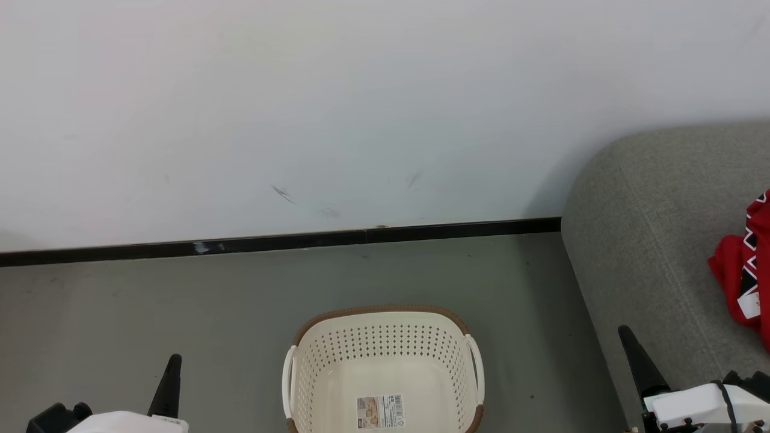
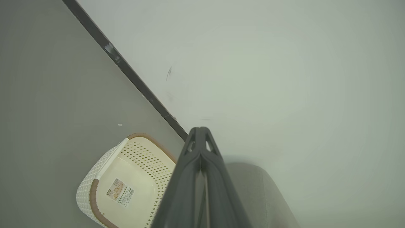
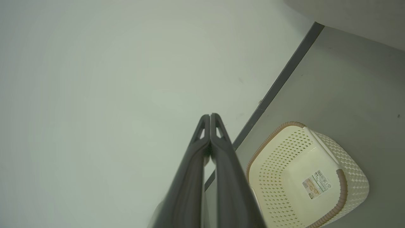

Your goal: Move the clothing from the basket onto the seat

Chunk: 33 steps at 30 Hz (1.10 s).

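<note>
The cream basket (image 1: 385,361) with a brown rim stands on the grey floor at bottom centre, its inside bare except for a barcode sticker; it also shows as basket (image 2: 126,183) and basket (image 3: 303,177). Red clothing (image 1: 746,276) with black-and-white trim lies on the grey seat (image 1: 649,252) at the right edge. My left gripper (image 1: 173,364) points up at lower left, shut and holding nothing, its fingers pressed together in the left wrist view (image 2: 200,134). My right gripper (image 1: 625,334) rises in front of the seat's front corner, shut and holding nothing (image 3: 210,117).
A white wall (image 1: 361,108) with a black baseboard (image 1: 301,242) runs behind the basket. Bare grey floor (image 1: 150,300) spreads left of the basket and between it and the seat.
</note>
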Motion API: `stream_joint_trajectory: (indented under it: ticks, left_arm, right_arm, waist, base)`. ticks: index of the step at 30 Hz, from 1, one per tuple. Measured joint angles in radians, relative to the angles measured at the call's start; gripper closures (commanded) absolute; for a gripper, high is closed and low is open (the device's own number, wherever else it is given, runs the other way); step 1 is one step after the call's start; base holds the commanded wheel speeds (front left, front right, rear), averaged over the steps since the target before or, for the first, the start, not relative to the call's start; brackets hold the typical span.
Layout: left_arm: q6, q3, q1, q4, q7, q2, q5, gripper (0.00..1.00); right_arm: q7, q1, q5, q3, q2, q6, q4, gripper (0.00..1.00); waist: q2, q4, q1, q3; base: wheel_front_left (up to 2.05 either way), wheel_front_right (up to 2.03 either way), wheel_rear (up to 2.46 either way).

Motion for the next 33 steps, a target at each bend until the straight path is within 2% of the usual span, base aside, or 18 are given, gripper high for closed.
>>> stream_joint_trajectory:
  ticks: [27,33]
  left_arm:
    - [-0.101,0.092,-0.047,0.021,0.090,-0.045,-0.337,1.00]
    - [-0.106,0.098,-0.050,0.023,0.091,-0.048,-0.352,1.00]
  right_arm:
    - [0.078,-0.070,0.445,-0.027,-0.027,0.000,0.036,1.00]
    - [0.079,-0.080,0.470,-0.028,-0.028,0.000,0.039,1.00]
  waist:
    - [0.0000,-0.001,-0.0011,0.016]
    - [0.0000,-0.001,-0.0013,0.016]
  base:
    - [0.00,0.00,0.00]
    - [0.00,0.00,0.00]
